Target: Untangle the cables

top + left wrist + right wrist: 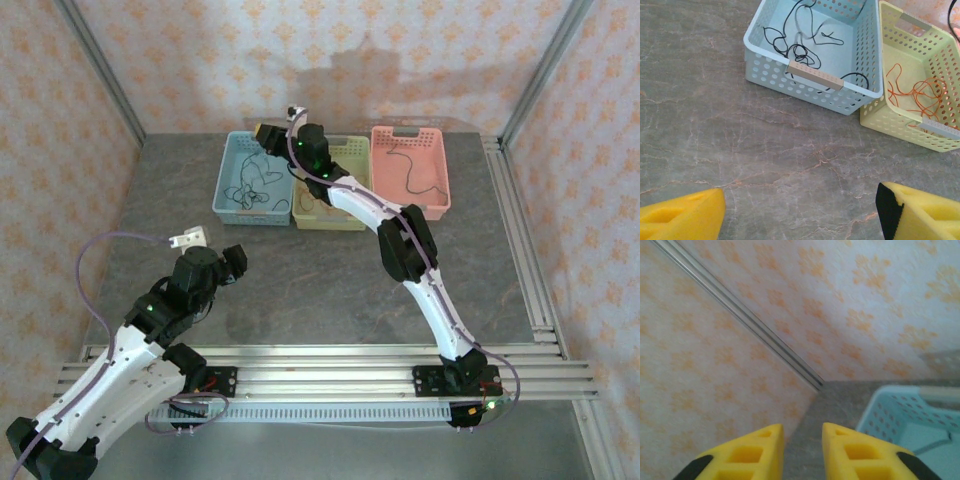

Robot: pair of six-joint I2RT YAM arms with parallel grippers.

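On the left, the left hand (800, 212) hangs well above bare grey bench (330, 280), well short of the baskets. Its yellow fingers (685, 215) are spread wide with nothing between them.

Three baskets stand in a row at the far side of the bench, and the cables lie inside them. The blue basket (775, 75) is the leftmost and holds the black cables (800, 50), loose loops with a small knot of coils near its front wall. One loop rests against the front rim by the handle.

The right hand (802, 432) is raised above the far edge of this blue basket, pointing towards the corner of the patterned walls. Its fingers stand slightly parted, a narrow gap between the tips, and they grip nothing.

The yellow basket (890, 122) touches the blue one and holds the orange-red cable (920, 95) in a loose tangle. The right arm reaches across above it.

The pink basket (428, 212) is on the right, with one dark cable (413, 168) curving across its floor.
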